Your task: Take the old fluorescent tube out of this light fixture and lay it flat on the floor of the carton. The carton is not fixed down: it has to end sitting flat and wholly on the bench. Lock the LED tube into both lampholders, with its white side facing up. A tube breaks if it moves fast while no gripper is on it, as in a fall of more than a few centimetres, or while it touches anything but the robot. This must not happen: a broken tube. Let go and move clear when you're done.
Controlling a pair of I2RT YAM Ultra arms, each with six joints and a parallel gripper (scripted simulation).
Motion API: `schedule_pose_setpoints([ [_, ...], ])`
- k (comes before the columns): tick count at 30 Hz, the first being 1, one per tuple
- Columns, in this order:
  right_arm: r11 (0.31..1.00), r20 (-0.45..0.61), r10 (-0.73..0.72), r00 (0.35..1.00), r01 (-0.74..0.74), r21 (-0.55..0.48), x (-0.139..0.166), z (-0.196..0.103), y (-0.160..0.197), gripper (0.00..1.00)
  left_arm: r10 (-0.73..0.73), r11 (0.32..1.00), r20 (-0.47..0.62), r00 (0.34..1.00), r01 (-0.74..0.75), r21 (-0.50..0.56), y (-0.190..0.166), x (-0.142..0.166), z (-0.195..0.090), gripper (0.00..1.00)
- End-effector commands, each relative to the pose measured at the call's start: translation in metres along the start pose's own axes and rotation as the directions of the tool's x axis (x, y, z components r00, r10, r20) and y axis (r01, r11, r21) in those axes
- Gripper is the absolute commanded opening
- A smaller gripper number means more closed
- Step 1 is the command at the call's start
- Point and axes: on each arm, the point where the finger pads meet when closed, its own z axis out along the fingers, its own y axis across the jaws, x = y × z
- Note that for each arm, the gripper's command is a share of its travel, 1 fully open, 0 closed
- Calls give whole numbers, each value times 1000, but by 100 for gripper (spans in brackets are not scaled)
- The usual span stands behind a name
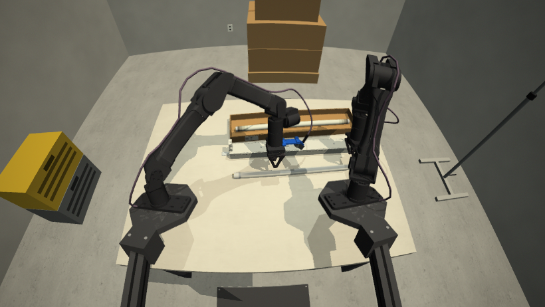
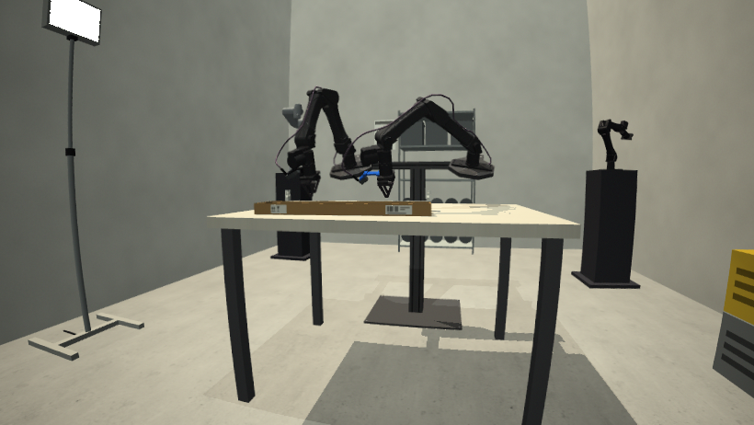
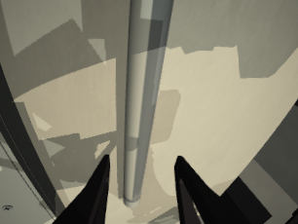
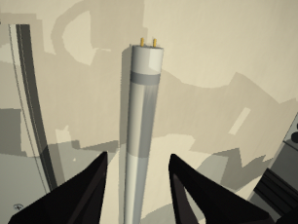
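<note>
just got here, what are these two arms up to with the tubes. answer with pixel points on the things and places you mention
Neither arm is holding anything yet. The left gripper [image 1: 275,166] [image 2: 386,196] [image 3: 143,161] and right gripper [image 4: 138,159] are both open above the LED tube [image 1: 266,173] [image 3: 138,97] [image 4: 142,112] on the bench [image 1: 236,236] [image 2: 395,225]. The old tube [image 1: 324,123] already lies in the carton [image 1: 259,134] [image 2: 337,208], and the light fixture [image 1: 244,148] is between them, awaiting the LED tube.
</note>
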Motion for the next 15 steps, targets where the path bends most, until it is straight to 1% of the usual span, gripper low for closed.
schedule_pose_setpoints([
  [1, 1000, 30, -3, 1000, 4, -17, -6, -3, -2, 49, -8, 999, 89, 996, 12, -44, 9, -21, -37, 49],
  [2, 998, -1, -6, 1000, 6, 69, -1, 10, -20, 49, 7, 999, 81, 997, -4, -32, 0, -26, -23, 49],
  [4, 999, 10, -6, 1000, 5, 42, -3, 3, -16, 49, 10, 1000, 60, 998, -9, -20, -4, -23, -17, 49],
  [5, 1000, 25, -11, 1000, 11, 5, -5, -6, -3, 49, 25, 1000, 57, 998, -24, -19, -5, -19, -17, 49],
  [6, 1000, 38, -3, 999, 4, -30, -9, -11, 8, 49, 25, 999, 69, 997, -23, -26, -2, -23, -20, 49],
  [7, 999, 43, -1, 999, 3, -44, -11, -12, 12, 49, 25, 999, 69, 997, -23, -27, -2, -23, -20, 49],
  [8, 999, 45, 0, 999, 3, -52, -8, -15, 15, 49, 33, 999, 36, 999, -33, -8, -10, -11, -10, 49],
  [9, 999, 41, -1, 999, 3, -42, -7, -11, 14, 49, 32, 999, 55, 998, -31, -19, -7, -17, -18, 49],
  [10, 999, 42, 5, 999, -3, -41, -9, -11, 13, 49, 32, 999, 62, 998, -31, -23, -6, -19, -19, 49],
  [11, 999, 39, 1, 999, 0, -33, -6, -9, 9, 49, 35, 999, 46, 998, -35, -14, -10, -12, -15, 49],
  [12, 1000, 36, 2, 999, -2, -25, -6, -9, 6, 49, 34, 999, 61, 998, -32, -23, -6, -18, -21, 49],
  [14, 1000, 36, 2, 999, -2, -25, -6, -9, 6, 49, 34, 999, 61, 998, -32, -23, -6, -18, -21, 49],
  [15, 1000, 28, 4, 1000, -4, -1, -5, -3, 0, 49, 31, 999, 48, 998, -30, -15, -6, -16, -13, 49],
])
